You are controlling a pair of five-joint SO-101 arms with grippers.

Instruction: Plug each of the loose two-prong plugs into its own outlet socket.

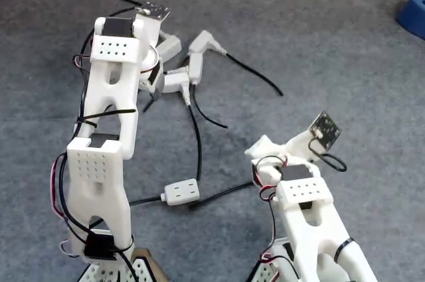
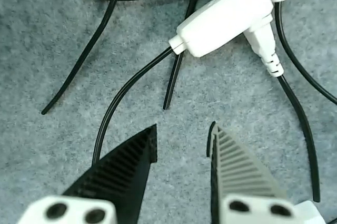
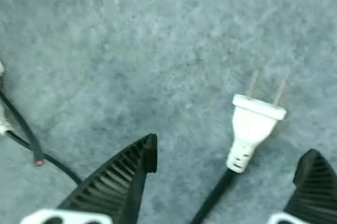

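My left gripper (image 2: 184, 125) hangs open over the grey carpet, with nothing between its fingers. Just beyond its tips lies a white outlet block (image 2: 226, 16) on a black cable, and a white plug (image 2: 265, 45) lies beside it. The same cluster of white blocks and plugs (image 1: 186, 70) sits at the far end of the left arm. A separate white outlet socket (image 1: 181, 191) lies mid-table on its cable. My right gripper (image 3: 233, 145) is open around a loose white two-prong plug (image 3: 255, 121) lying flat, prongs pointing away from the wrist. The fingers do not touch it.
Black cables (image 1: 197, 133) snake between the cluster and the mid-table socket, and one (image 1: 255, 73) trails off to the right. A cut cable end (image 3: 37, 161) lies beside the right gripper. A blue object (image 1: 415, 16) sits at the far right edge.
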